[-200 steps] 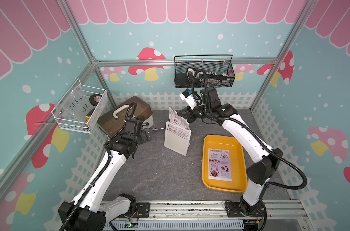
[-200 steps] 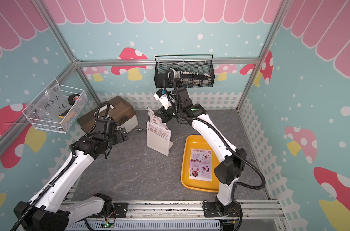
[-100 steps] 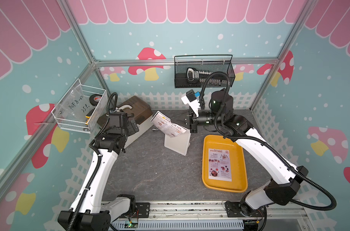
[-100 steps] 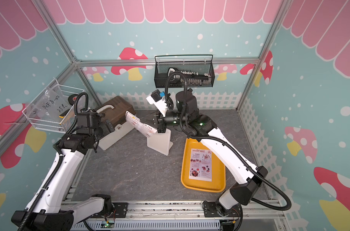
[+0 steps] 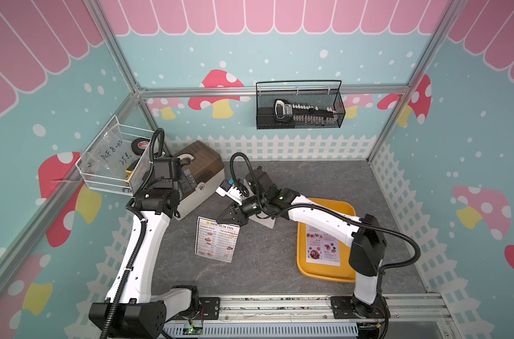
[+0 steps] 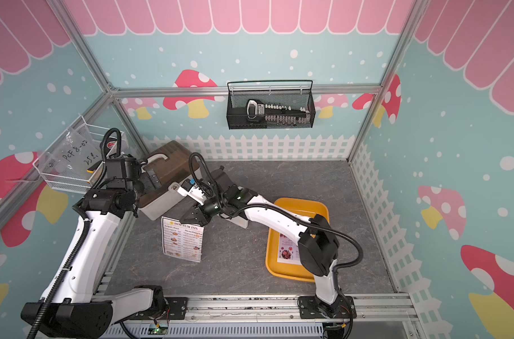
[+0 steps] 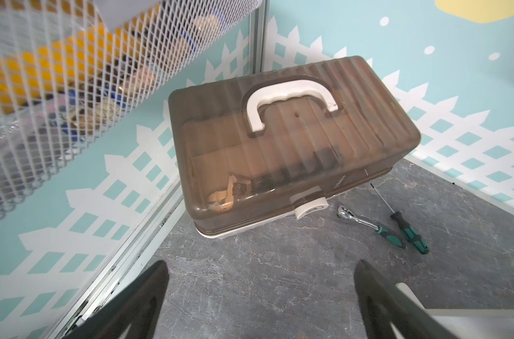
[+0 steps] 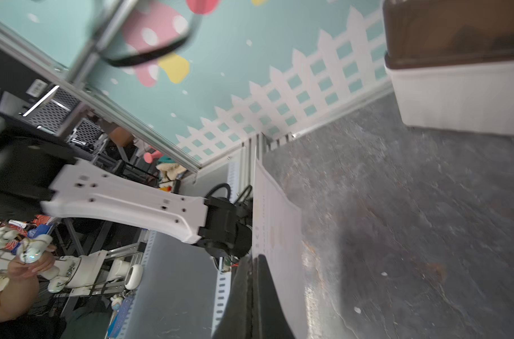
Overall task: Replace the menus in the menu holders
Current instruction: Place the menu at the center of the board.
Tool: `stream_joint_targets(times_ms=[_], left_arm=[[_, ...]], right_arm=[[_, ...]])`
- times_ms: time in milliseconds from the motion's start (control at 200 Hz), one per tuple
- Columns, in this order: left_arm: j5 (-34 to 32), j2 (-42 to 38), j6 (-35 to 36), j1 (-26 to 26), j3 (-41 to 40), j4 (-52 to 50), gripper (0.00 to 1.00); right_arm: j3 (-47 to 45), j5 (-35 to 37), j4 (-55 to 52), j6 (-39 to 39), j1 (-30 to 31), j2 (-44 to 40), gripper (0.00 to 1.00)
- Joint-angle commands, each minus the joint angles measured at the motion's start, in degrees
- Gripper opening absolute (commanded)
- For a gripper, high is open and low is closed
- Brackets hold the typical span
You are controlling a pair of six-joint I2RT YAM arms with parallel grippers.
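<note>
Menu (image 5: 217, 240), white with food photos, pinched by right claw (image 5: 220, 220); left claw (image 7: 260, 265) wide, empty

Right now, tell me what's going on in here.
The right pincer is shut on the top edge of the DIM SUM INN menu, holding it outside the menu holder, which the arm mostly hides. The other menu lies in the yellow tray. The left pincer is open and empty, near the brown toolbox.
</note>
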Motion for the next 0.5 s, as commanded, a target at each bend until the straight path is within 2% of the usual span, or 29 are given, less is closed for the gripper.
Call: stream_joint_targets(times_ms=[0,150,255,360,415,495], left_arm=[[-1.5,0.0,0.7,0.7,0.5,-1.4,0.99],[-1.2,-0.2,0.7,0.8,0.0,-1.1,0.99],[-0.5,-0.4,0.6,0.8,-0.4,-0.6,0.99],[0.0,-0.6,0.5,0.8,-1.1,0.2,0.99],[0.2,-0.5,0.5,0.8,-1.4,0.5,0.99],[0.7,-0.5,0.2,0.7,-1.8,0.7,0.99]], right_arm=[[6.2,6.7,-7.0,-3.6,-0.4,6.7,0.0],[13.5,20.1,-16.4,-10.5,-0.2,14.3,0.0],[15.2,27.9,-17.7,-12.9,-0.2,17.0,0.0],[16.3,32.4,-17.2,-14.2,-0.2,18.3,0.0],[16.6,33.9,-16.7,-14.7,-0.2,18.7,0.05],[17.7,36.2,-16.8,-15.2,-0.2,18.8,0.22]])
